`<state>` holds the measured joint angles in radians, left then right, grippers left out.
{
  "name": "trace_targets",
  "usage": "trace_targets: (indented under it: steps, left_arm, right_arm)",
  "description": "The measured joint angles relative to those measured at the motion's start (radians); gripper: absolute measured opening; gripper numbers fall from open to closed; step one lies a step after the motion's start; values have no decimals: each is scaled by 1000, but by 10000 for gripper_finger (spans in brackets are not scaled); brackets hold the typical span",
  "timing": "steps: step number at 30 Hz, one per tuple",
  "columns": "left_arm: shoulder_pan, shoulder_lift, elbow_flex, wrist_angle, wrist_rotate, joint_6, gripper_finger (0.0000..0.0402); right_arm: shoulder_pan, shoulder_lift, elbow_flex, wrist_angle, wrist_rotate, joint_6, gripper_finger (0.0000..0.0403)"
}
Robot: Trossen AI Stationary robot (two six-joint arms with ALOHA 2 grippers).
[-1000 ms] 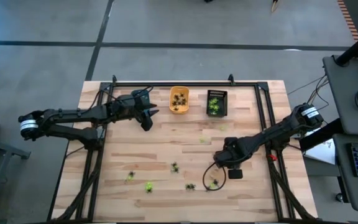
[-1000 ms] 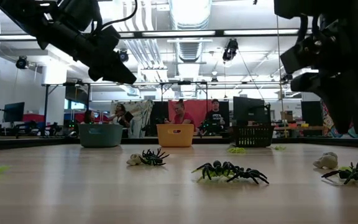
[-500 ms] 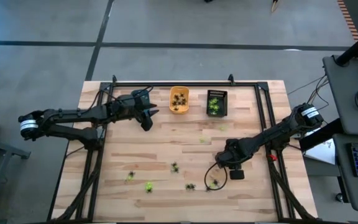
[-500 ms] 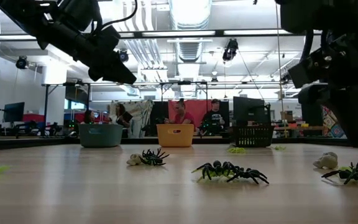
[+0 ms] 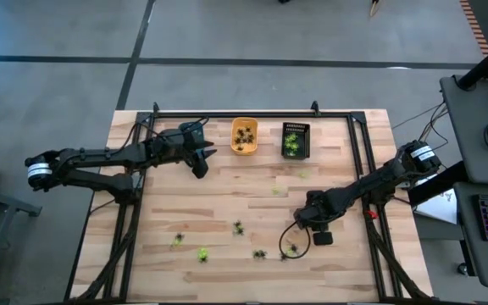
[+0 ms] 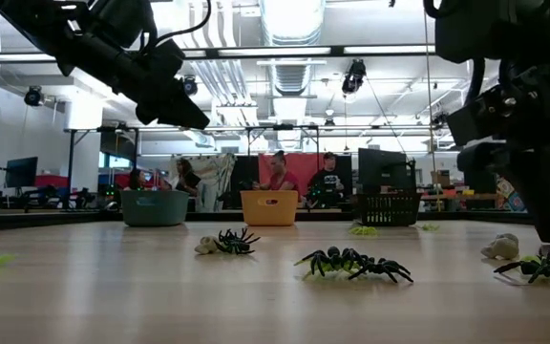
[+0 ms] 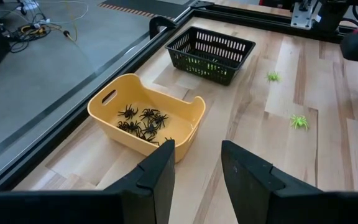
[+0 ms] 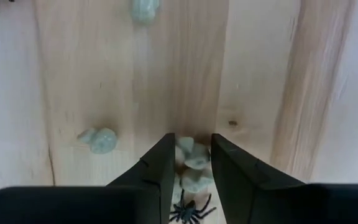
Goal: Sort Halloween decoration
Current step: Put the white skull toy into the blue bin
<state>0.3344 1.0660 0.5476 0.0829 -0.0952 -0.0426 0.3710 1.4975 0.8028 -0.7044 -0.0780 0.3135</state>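
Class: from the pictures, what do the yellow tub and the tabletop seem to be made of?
Yellow tub: probably moulded plastic, smooth with a slight sheen, rounded rim and cut-out handle slot.
Tabletop: looks like pale wood planks, matte, with visible grain and seams between boards.

right pincer (image 8: 190, 163) straddling pale figure (image 8: 193, 163), black spider (image 8: 190, 210)

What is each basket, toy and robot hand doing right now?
Yellow basket: upright, black spiders inside.
Black basket: upright, green bugs inside.
Pale skull: on the table, between the right gripper's fingers.
Right gripper: lowered around it, fingers not yet pinching.
Left gripper: open, empty, hovering near the yellow basket.
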Motion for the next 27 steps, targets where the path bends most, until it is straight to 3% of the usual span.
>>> trace_targets:
  steps: [17, 27]
  left_arm:
    - [0, 0, 0, 9, 0, 0, 113]
    - [0, 0, 0, 23, 0, -7, 113]
  right_arm:
    - [-5, -2, -12, 34, 17, -21, 15]
    - [-48, -43, 43, 46, 44, -19, 8]
